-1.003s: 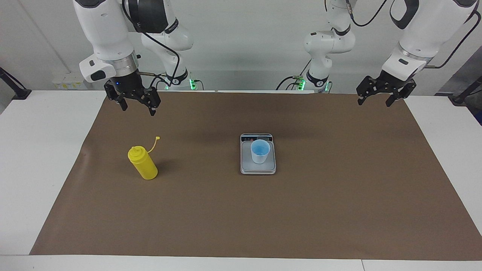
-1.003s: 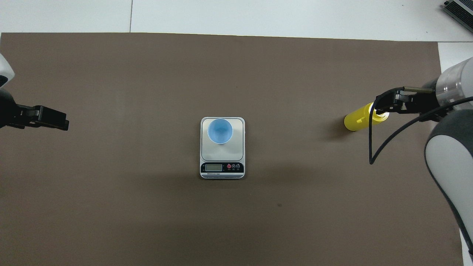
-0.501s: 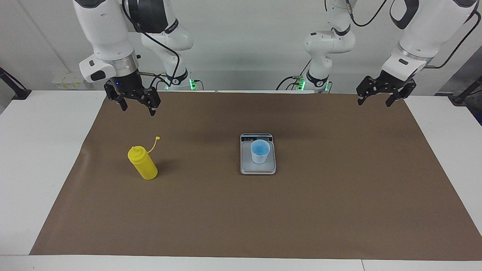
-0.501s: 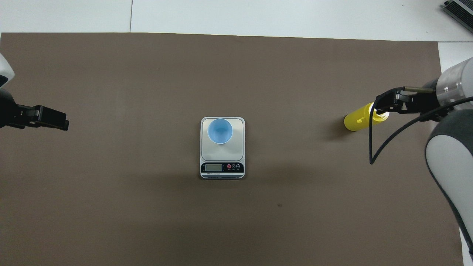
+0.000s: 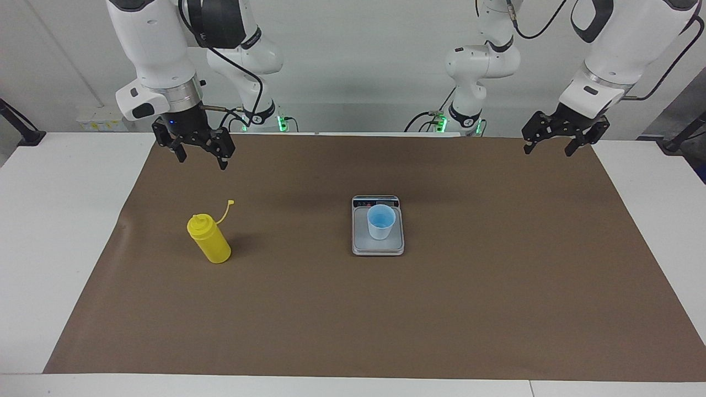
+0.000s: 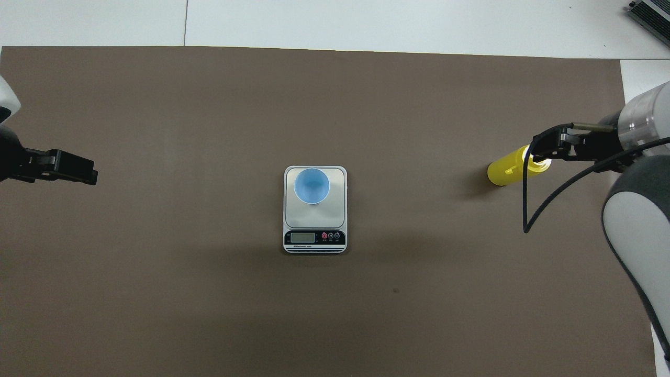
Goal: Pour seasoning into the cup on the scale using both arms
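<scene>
- Right gripper (image 5: 199, 159): fingers spread, holding nothing, up in the air over the brown mat (image 5: 353, 309), near its edge closest to the robots.
- Left gripper (image 5: 549, 149): fingers spread too, empty, raised over the mat near its edge at the left arm's end.
- Yellow bottle (image 5: 209, 239): upright on the mat, toward the right arm's end, cap strap off.
- Blue cup (image 5: 381, 221): upright on the scale (image 5: 378, 246), mid desk (image 5: 55, 231).

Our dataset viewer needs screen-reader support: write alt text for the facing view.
A light-blue cup stands on a scale mid-table; a yellow seasoning bottle stands toward the right arm's end. The open right gripper and left gripper hang empty above the brown mat.
</scene>
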You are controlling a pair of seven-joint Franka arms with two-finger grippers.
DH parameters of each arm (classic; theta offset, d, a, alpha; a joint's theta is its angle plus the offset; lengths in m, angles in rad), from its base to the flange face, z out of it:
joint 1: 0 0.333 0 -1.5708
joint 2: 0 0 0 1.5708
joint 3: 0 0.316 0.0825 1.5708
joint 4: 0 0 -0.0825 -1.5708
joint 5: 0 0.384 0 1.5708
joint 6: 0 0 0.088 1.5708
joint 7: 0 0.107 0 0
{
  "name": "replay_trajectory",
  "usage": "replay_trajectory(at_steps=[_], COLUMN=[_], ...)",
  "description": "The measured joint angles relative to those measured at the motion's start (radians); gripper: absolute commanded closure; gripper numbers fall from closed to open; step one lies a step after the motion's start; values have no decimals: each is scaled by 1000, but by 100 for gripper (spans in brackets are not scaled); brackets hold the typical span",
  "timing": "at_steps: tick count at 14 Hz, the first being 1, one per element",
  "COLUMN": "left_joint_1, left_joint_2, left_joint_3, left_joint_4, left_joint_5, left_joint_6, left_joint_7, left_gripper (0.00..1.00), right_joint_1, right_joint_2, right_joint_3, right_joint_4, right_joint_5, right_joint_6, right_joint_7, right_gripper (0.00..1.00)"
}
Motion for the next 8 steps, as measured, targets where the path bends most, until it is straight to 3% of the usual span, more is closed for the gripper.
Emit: replay_trajectory(at_steps=[8], left_joint_1=[0], left_joint_2=[0], left_joint_3=[0], left_joint_4=[0], left_joint_5=[0], left_joint_6=[0], left_joint_7=[0], left_gripper=[0], right_joint_1=[-6], right_joint_2=[0], right_joint_3=[-12], right_joint_4=[0], right_joint_5=[0], right_joint_6=[0], right_joint_7=[0], right_gripper=[0])
